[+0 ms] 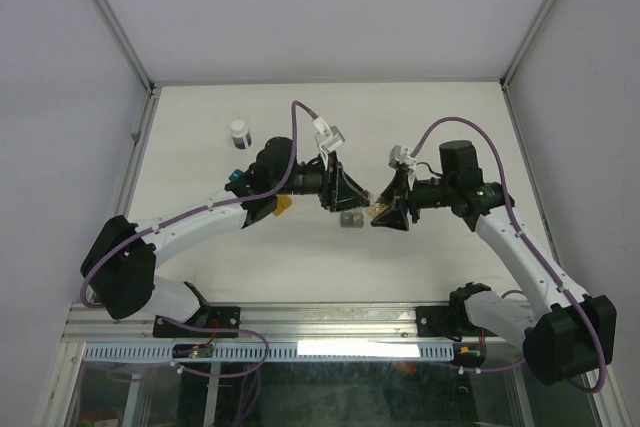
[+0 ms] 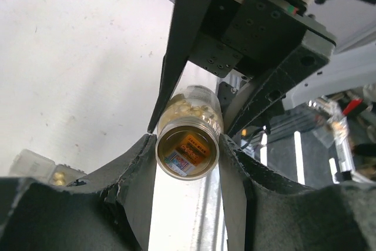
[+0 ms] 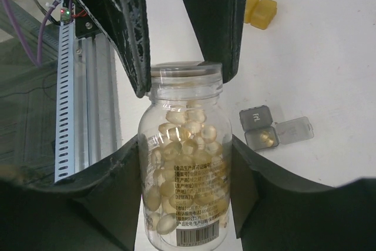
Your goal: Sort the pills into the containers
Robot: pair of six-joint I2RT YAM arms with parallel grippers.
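A clear pill bottle (image 3: 185,174) full of yellow softgels hangs above the table between both grippers. My right gripper (image 3: 185,166) is shut on its body. My left gripper (image 2: 188,140) is shut on its lid end (image 2: 188,148); its fingers (image 3: 126,33) flank the clear lid (image 3: 183,72). In the top view the two grippers, left (image 1: 352,194) and right (image 1: 385,209), meet at mid-table. The gray container (image 3: 264,127) lies open below with a softgel in one cell, and also shows in the top view (image 1: 351,218). The amber container (image 3: 260,10) lies farther off. The teal container (image 1: 236,177) peeks out beside the left arm.
A small white-capped bottle (image 1: 238,133) stands at the back left. The amber container (image 1: 283,205) sits under the left arm's wrist. A metal rail (image 1: 330,319) runs along the near table edge, and white walls enclose the table.
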